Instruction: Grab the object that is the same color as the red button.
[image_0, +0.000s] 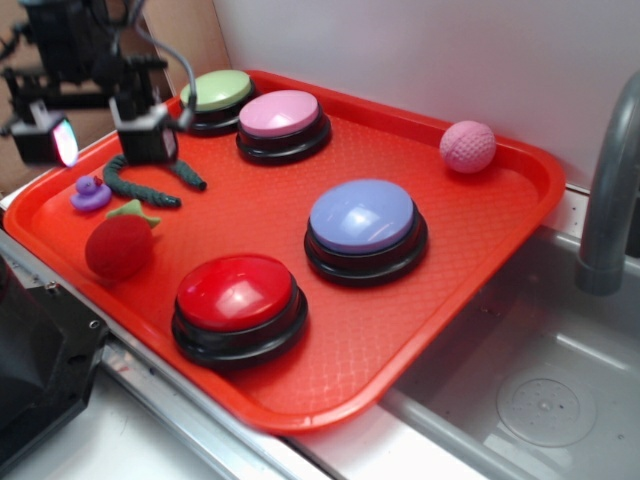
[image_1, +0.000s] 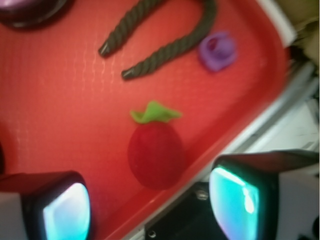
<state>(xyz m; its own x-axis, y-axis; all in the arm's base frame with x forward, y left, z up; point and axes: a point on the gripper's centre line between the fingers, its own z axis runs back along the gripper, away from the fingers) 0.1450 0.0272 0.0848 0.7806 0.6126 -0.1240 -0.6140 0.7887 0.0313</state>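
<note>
red and fuzzy, the plush strawberry (image_0: 120, 246) with its green leafy top lies on the red tray (image_0: 480, 215) near the tray's front left edge, apart from everything else; in the wrist view the strawberry (image_1: 156, 154) sits below the open space between the two fingers, nearer the tray's rim, untouched; the gripper (image_0: 105, 140) hangs above the tray's back left corner with its fingers spread wide apart and nothing held between them; its fingertips (image_1: 67, 210) show glowing pale pads at the bottom of the wrist view; just behind the strawberry lie a dark green twisted rope (image_0: 150, 180), bent into a u, and a small purple duck (image_0: 90, 193) beside it; the red button (image_0: 238, 305), glossy on a black base, stands to the right of the strawberry at the tray's front; behind it are the blue button (image_0: 364, 228), the pink button (image_0: 282, 123) and the green button (image_0: 219, 99); a pink textured ball (image_0: 467, 146) rests near the far right corner; a grey sink (image_0: 540, 400) with a faucet (image_0: 610, 200) lies to the right of the tray.
</note>
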